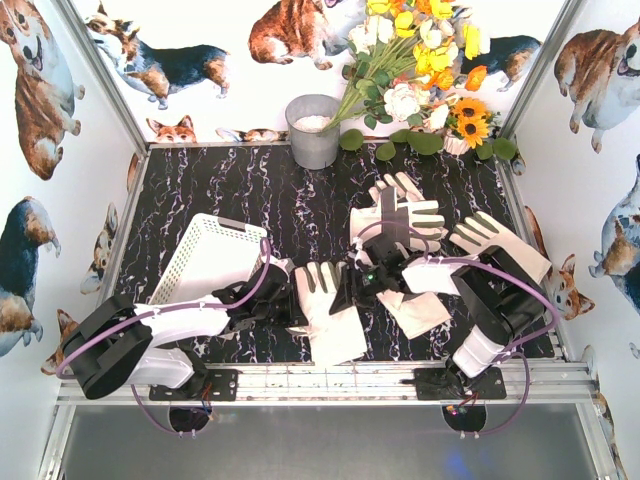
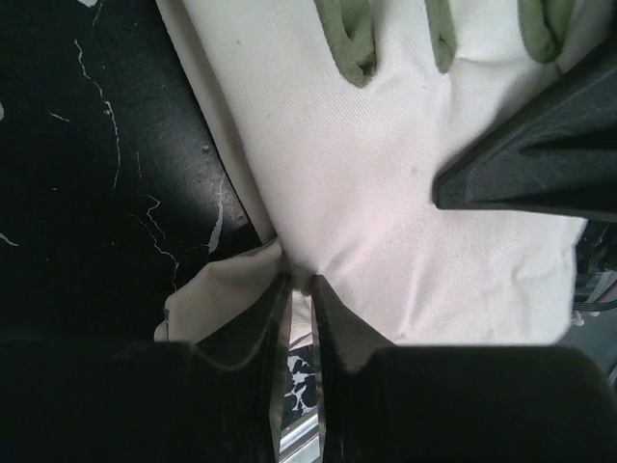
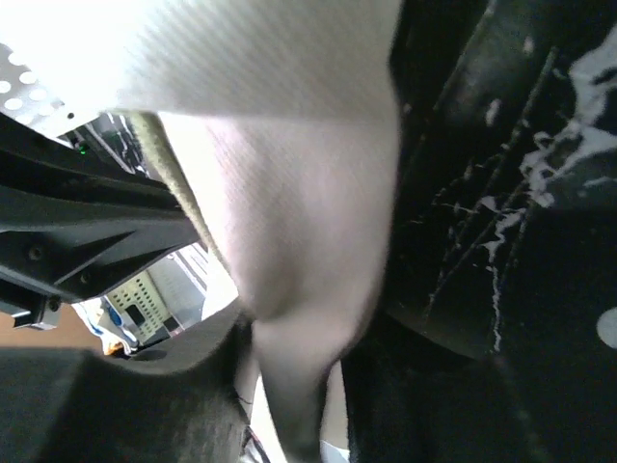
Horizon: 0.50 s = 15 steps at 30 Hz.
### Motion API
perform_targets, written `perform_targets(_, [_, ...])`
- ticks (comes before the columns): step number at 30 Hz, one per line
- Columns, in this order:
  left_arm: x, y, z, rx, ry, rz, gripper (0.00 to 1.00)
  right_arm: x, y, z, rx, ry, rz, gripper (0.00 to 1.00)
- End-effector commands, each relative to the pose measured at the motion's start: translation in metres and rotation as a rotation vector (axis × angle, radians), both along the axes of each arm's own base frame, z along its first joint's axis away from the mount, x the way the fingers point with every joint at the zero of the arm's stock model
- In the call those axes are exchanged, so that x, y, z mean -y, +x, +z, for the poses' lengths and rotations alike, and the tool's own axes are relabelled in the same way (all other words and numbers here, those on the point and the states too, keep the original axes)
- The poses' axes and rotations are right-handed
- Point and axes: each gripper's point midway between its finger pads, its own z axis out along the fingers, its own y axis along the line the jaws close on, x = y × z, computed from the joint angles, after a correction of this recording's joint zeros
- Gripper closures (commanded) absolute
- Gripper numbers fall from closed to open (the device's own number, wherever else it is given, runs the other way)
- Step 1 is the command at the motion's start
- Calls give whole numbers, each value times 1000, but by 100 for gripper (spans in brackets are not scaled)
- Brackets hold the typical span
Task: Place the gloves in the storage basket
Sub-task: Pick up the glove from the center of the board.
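The left gripper [image 2: 299,282] is seen with its jaws pressed together on a thin, pinched-up fold at the side edge of the near glove [image 2: 405,222]. The rest of that glove lies flat on the black marbled table [image 2: 87,174]. Cream cloth runs down between the fingers of the right gripper [image 3: 289,395], but that view is blurred and very close, so it cannot be told whether those jaws are clamped or only closing.

The step in hand is judged to be straightening this glove on the table near the storage basket [image 1: 205,255], which stands just to its left, beside the left arm. Only a little cloth is caught, and the left gripper is starting to let go of it; a later lift is best made slowly. It should go high enough for the floppy fingers to clear the basket wall, and the cloth should be released only once it hangs over the opening. If both grippers are used, they should be moved together so that the fold is not tugged free.

Only the overhead view shows the basket, the other gloves [image 1: 395,215] lying further back and to the right, the grey bucket [image 1: 313,130] and the flowers [image 1: 420,60]. Only the left wrist view shows how slight the pinch is.
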Motion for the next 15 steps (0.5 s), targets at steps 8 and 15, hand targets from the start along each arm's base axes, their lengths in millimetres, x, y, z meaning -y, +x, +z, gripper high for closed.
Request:
perform_targets(8, [-20,17,17,98,83,69,48,22,1,-6,92,-128,-33,100])
perform_targets(15, [4,45,28,115,-68,72,40,26,2,-5,124,-144,-16,100])
